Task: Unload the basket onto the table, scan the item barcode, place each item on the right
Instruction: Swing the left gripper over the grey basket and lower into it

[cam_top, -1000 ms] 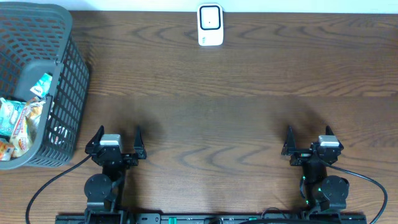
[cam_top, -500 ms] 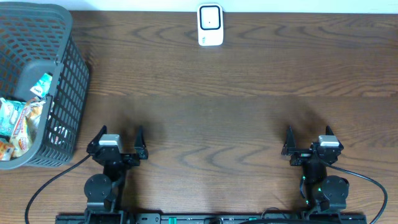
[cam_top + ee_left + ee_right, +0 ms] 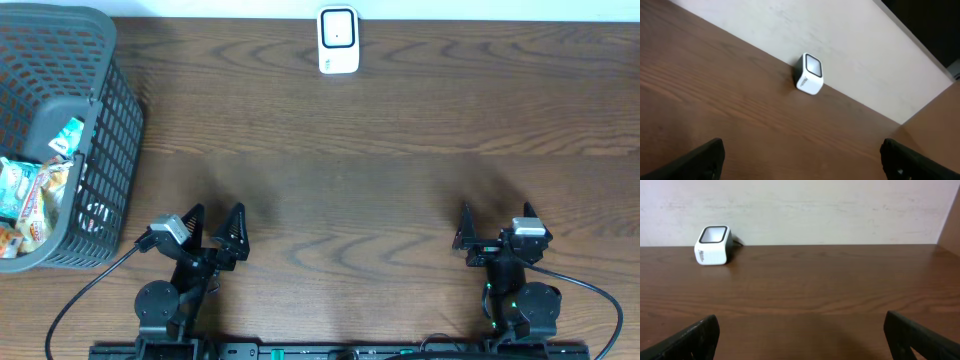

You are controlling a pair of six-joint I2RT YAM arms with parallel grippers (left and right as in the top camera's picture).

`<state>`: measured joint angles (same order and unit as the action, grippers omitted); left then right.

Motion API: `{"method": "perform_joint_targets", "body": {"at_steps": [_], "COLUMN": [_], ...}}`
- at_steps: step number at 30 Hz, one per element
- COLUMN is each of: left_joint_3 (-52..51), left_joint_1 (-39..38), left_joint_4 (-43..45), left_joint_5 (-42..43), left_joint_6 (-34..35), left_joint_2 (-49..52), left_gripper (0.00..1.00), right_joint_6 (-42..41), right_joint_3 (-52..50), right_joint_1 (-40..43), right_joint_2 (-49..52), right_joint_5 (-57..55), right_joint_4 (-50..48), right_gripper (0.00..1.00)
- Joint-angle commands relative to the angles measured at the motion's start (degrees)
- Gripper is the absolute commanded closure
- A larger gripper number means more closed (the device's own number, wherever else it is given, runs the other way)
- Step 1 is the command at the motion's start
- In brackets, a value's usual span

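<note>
The white barcode scanner point(image 3: 338, 40) stands at the table's far edge, in the middle, with its dark window facing up. It also shows in the left wrist view as the scanner point(image 3: 809, 74), tilted, and in the right wrist view as the scanner point(image 3: 713, 245) at the far left. Several packaged items point(image 3: 30, 195) lie inside the grey basket point(image 3: 100, 120) at the left. My left gripper point(image 3: 214, 218) point(image 3: 801, 160) sits near the front edge, rolled to one side, open and empty. Over at the front right, my right gripper point(image 3: 496, 215) point(image 3: 802, 337) stands open with nothing in it.
The basket's mesh wall rises just left of my left arm. A pale wall point(image 3: 840, 210) runs behind the table's far edge. Bare dark wood point(image 3: 340, 170) lies between the grippers and the scanner.
My left gripper has rolled and swung slightly to the right, so its fingers now sit askew. The right arm has not moved.
</note>
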<state>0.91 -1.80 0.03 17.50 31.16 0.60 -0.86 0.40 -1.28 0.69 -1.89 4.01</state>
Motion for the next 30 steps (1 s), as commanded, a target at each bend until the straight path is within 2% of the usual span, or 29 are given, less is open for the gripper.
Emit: {"method": "perform_joint_targets", "body": {"at_steps": [1,7,13,18,23,30], "left_joint_3": [-0.63,-0.63,-0.63,-0.63,0.94,4.63], "left_joint_1": [0.07,0.13,0.13,0.13,0.13,0.13], "left_joint_4": [-2.36,-0.17,3.74,7.98,22.01,24.52], "left_joint_5": [2.86,2.47,-5.68,-6.40,-6.43,-6.45], "left_joint_6": [2.03,2.12,1.70,-5.68,-11.85,-13.60], "left_joint_2": [-0.33,-0.33,-0.33,-0.33,-0.33,-0.31], "left_gripper": [0.02,0.02,0.02,0.02,0.02,0.02], "right_joint_6": [-0.79,-0.79,-0.79,-0.79,-0.79,-0.79], "right_joint_3": [-0.09,-0.09,-0.09,-0.09,-0.09,-0.09], "right_joint_1": [-0.22,-0.22,-0.22,-0.22,-0.22,-0.22], "right_joint_2": [-0.37,-0.37,-0.37,-0.37,-0.37,-0.37], "right_joint_5": [0.52,0.52,0.52,0.52,0.52,0.52], "right_joint_4": [0.26,0.24,0.24,0.24,0.24,0.24], "right_gripper": [0.01,0.01,0.01,0.01,0.01,0.01]}}
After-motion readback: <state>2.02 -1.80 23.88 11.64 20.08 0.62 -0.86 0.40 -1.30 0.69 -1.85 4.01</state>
